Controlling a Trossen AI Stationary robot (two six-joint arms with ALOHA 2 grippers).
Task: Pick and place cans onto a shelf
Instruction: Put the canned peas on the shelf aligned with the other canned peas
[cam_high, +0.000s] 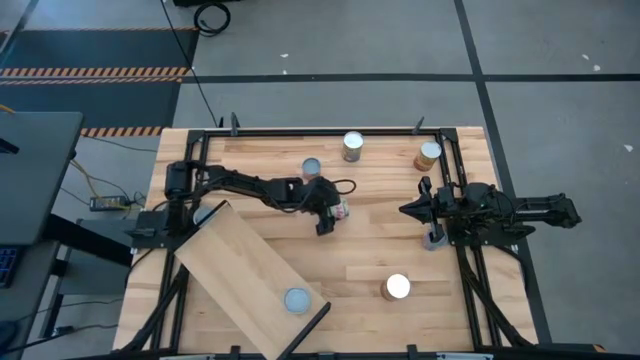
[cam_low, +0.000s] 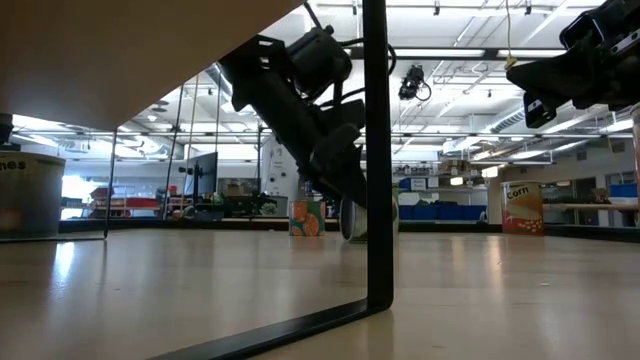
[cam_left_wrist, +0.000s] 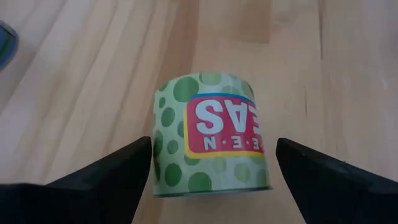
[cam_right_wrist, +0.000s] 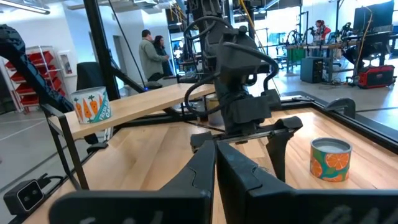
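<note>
A green-dotted can (cam_left_wrist: 211, 137) with a red label appears to lie on its side on the table near the middle (cam_high: 342, 210). My left gripper (cam_left_wrist: 214, 165) is open, slanting down from the left, with one finger on each side of the can (cam_high: 331, 214). My right gripper (cam_right_wrist: 216, 163) is shut and empty, raised at the table's right (cam_high: 410, 210). The shelf (cam_high: 245, 270) is a pale plank at the near left, raised above the table, with a dark bar (cam_high: 310, 325) at its near end. One can stands on it. My left gripper's fingers stand at the two sides of the can's wall. One fingertip (cam_left_wrist: 140, 155) is right at the can's wall (cam_left_wrist: 160, 155), and I cannot tell whether it touches. The other fingertip (cam_left_wrist: 292, 155) shows a narrow gap.
Upright cans stand at the far middle (cam_high: 352, 146), left of it (cam_high: 312, 167), at the far right (cam_high: 428, 155) and at the near right (cam_high: 397, 288). In the low view the shelf's dark post (cam_low: 378, 150) stands in front of the left arm. People stand in the room beyond (cam_right_wrist: 149, 53).
</note>
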